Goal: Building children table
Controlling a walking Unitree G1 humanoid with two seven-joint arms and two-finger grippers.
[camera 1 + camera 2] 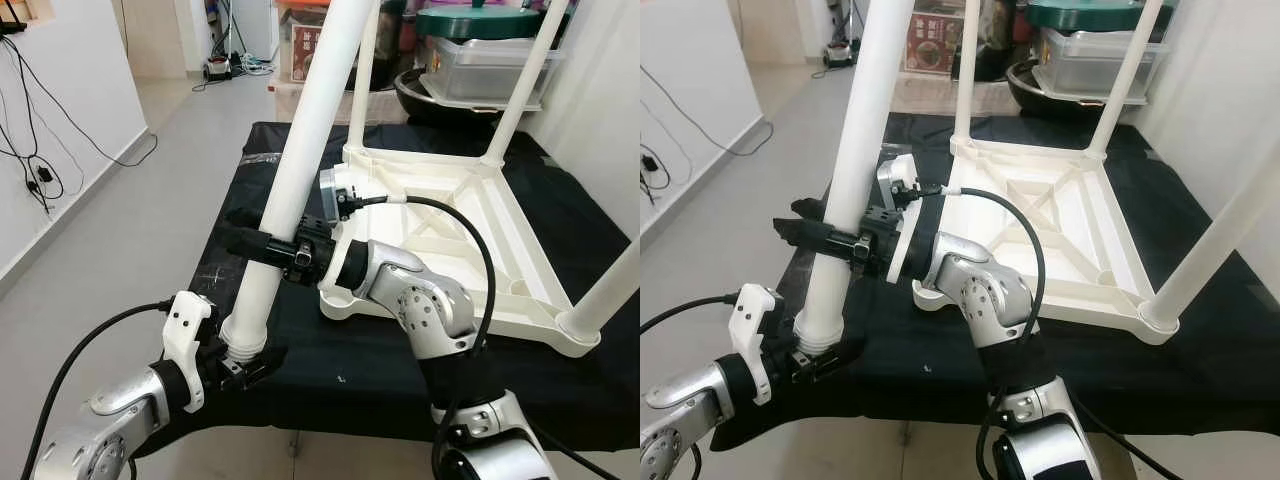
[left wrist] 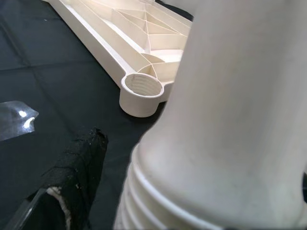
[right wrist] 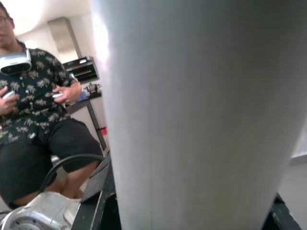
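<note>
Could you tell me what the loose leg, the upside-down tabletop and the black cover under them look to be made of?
Leg: probably matte white moulded plastic, given its ridged thread end. Tabletop: likely the same plastic, given its moulded ribs and threaded socket. Cover: seemingly matte black cloth, with faint creases.

The white plastic table top (image 1: 470, 235) lies upside down on the black cloth-covered table (image 1: 330, 370), three legs already standing up from it. Just beside its near left corner, the right gripper (image 1: 255, 242) clamps the long white plastic table leg (image 1: 300, 160) mid-shaft, while the left gripper (image 1: 240, 362) is open around its ribbed lower end.
</note>
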